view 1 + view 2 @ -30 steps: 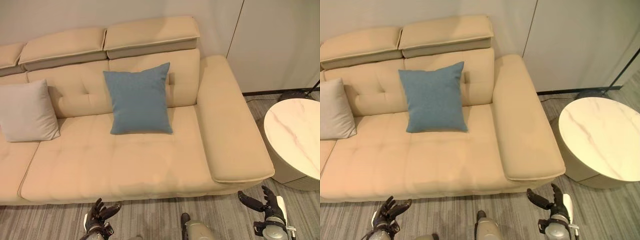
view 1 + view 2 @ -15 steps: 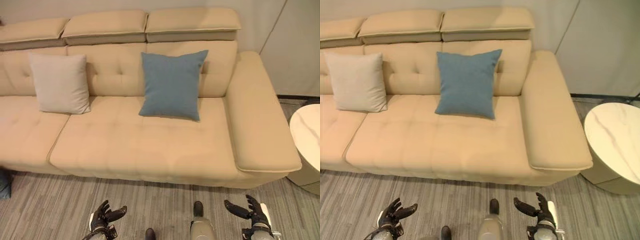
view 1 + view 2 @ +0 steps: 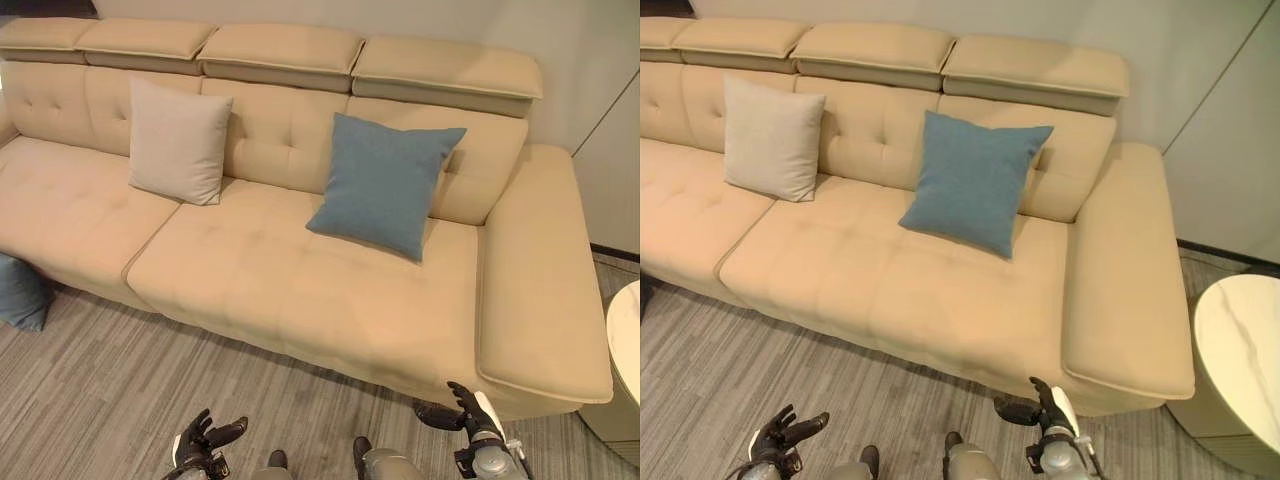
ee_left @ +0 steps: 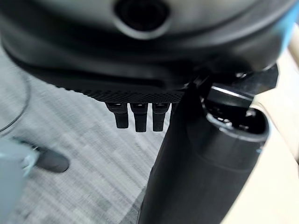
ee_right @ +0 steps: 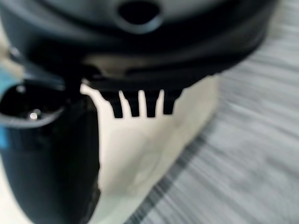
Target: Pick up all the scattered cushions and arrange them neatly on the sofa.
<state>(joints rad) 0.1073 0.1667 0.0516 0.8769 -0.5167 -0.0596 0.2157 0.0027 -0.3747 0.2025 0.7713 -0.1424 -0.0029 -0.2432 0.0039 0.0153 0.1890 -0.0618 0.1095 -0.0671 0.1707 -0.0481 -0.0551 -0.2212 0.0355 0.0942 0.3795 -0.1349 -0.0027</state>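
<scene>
Beige sofa on grey striped carpet, pale wall behind.
Against the sofa's backrest lean a blue cushion, toward the armrest end, and a light grey cushion further along; another blue cushion lies on the carpet at the sofa's far end. A round marble-topped table stands beyond the armrest. Before the sofa's front edge, left hand and right hand hover with fingers spread, empty.
</scene>
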